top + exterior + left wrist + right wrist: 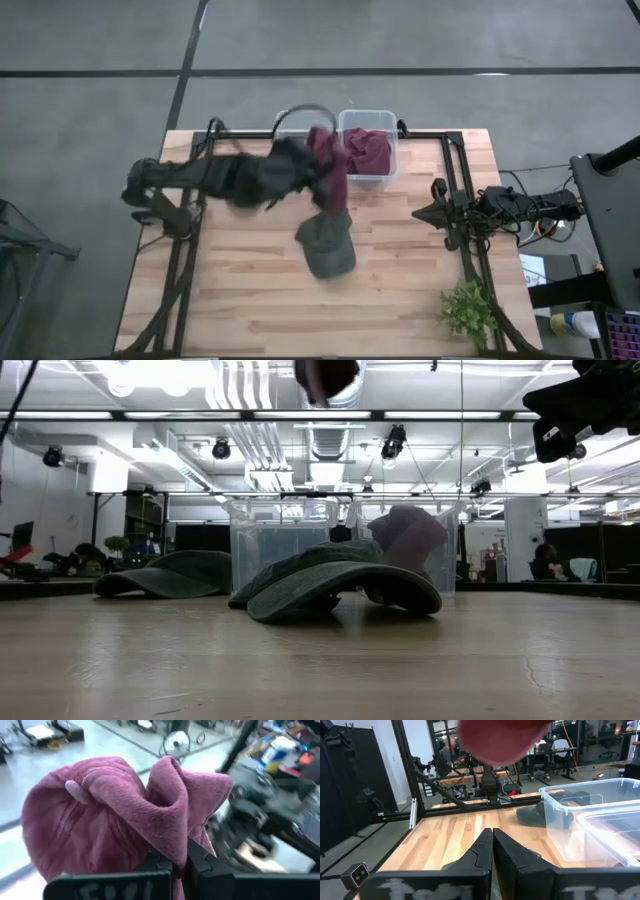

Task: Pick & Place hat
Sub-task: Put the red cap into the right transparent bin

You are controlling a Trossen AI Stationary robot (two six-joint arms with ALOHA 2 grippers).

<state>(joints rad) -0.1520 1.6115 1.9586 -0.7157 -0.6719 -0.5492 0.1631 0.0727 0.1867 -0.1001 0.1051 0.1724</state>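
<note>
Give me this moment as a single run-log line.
left claw: shut on maroon hat, lifted beside bins | right claw: shut, parked at table's right | green hat: on table

**Two dark arms with angular black fingers**

Both arms are dark, almost black, built of chunky jointed segments. The left arm (pixel 215 178) is thick and blocky along its length, with a rounded housing at its base end near the table's left edge. The right arm (pixel 470 208) is slimmer in outline, with black cables trailing from its base off the right edge. The left gripper (pixel 181 862) has matt black fingers with squared, stepped edges. The right gripper (pixel 492 851) has two smooth, wedge-shaped fingers, and a flat black bar crosses below them with pale, worn lettering, unreadable.
</note>
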